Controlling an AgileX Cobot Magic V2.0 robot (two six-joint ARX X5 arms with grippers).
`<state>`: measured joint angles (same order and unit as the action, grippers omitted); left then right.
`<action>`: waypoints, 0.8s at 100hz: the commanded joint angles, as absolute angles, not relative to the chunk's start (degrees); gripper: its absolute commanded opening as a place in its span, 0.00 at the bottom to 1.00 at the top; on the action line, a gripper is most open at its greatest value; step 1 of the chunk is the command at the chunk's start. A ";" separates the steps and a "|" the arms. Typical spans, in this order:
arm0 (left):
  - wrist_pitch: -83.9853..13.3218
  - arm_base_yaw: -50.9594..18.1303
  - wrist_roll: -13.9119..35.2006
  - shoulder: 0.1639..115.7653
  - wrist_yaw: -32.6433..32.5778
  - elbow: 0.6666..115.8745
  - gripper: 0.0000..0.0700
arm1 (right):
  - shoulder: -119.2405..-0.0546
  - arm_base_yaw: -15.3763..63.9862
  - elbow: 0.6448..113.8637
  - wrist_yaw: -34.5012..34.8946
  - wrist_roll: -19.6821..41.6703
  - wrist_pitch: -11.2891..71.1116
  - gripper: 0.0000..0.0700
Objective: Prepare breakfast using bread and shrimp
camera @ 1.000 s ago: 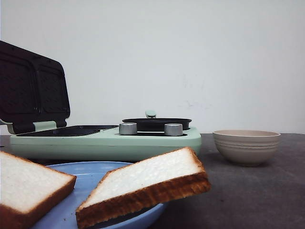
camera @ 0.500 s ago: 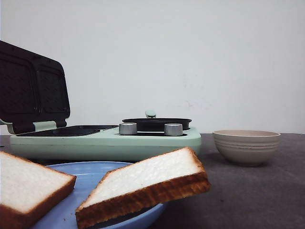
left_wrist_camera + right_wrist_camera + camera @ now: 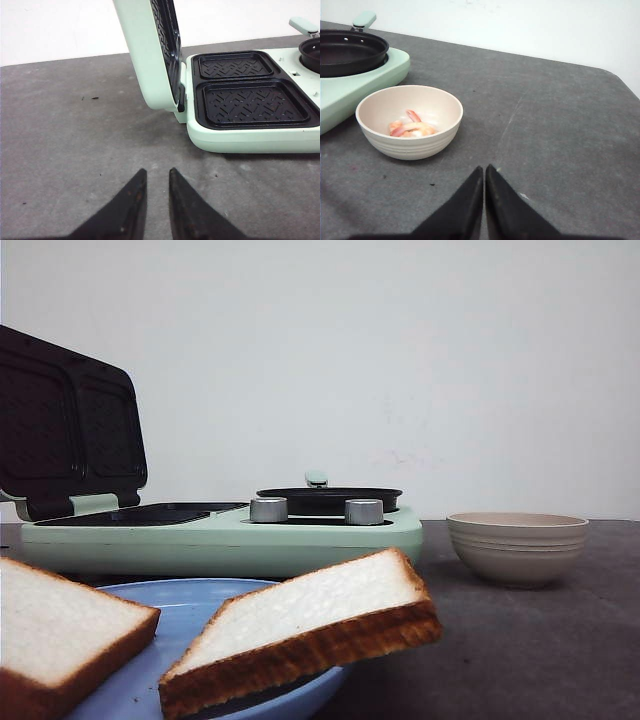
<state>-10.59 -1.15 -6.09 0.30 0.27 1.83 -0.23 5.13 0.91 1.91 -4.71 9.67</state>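
While two bread slices (image 3: pixel 300 635) wait, several shrimp (image 3: pixel 412 128).

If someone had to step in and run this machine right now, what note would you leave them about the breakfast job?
Left gripper: empty, jaws slightly apart, above bare grey table in front of the open pale green sandwich maker.
Right gripper: empty, jaws shut, near the beige ceramic bowl.
Two white bread slices with toasted crusts lie on the blue plate.
Orange-pink shrimp sits in the bowl.
Done: lid is up, the black grill plates and the black round pan hold nothing.
Left: move bread and shrimp onto the appliance.
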 commanded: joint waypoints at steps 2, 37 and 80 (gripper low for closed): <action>-10.72 -1.13 -6.26 0.23 0.43 0.86 0.00 | -0.21 5.15 0.67 1.96 -4.93 8.99 0.00; -9.85 -1.13 -1.98 0.23 0.43 0.93 0.00 | -0.21 5.15 0.67 2.92 -2.92 9.04 0.00; -4.27 -1.13 10.22 0.23 0.47 0.97 0.00 | -0.21 5.17 0.89 3.25 11.07 9.06 0.00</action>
